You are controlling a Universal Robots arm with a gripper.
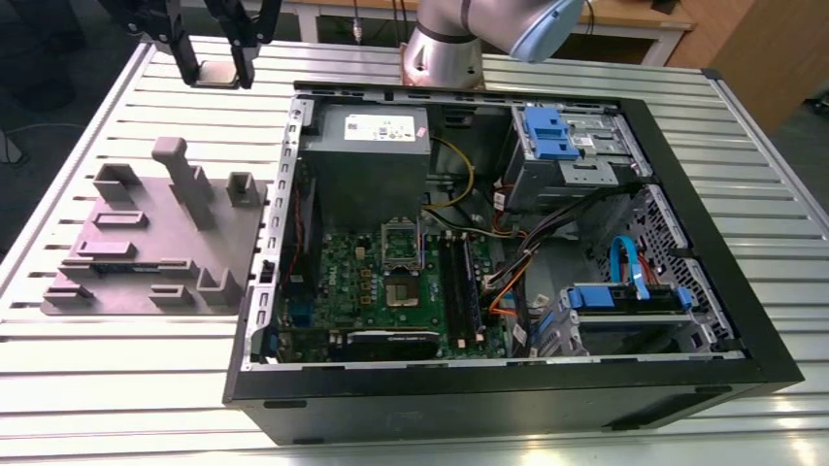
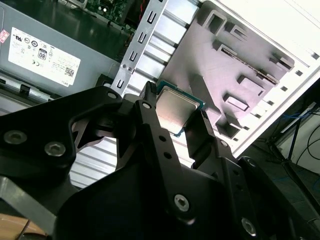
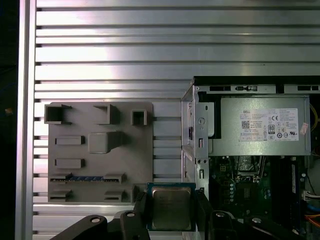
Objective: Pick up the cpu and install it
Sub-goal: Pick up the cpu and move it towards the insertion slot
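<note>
The cpu [image 3: 171, 207], a small square chip with a pale metal top, is clamped by its edges between my black fingers [image 3: 141, 206]. My gripper [image 3: 171, 209] is shut on it. The second wrist view shows the cpu [image 2: 176, 109] tilted in the gripper [image 2: 175, 107] above the slatted table. In the exterior view the gripper [image 1: 217, 60] hangs high at the far left, beyond the grey-purple fixture plate [image 1: 155, 243] and left of the open computer case [image 1: 518, 388]. The metal-framed socket [image 1: 400, 243] lies on the green motherboard inside the case, well apart from the gripper.
The grey power-supply box [image 1: 369, 146] fills the case's far left corner, with blue drive bays [image 1: 564, 136] and loose cables [image 1: 545, 243] to the exterior view's right. The fixture plate [image 3: 100, 150] carries upright blocks. The arm's base [image 1: 441, 53] stands behind the case on the slatted table [image 1: 116, 369].
</note>
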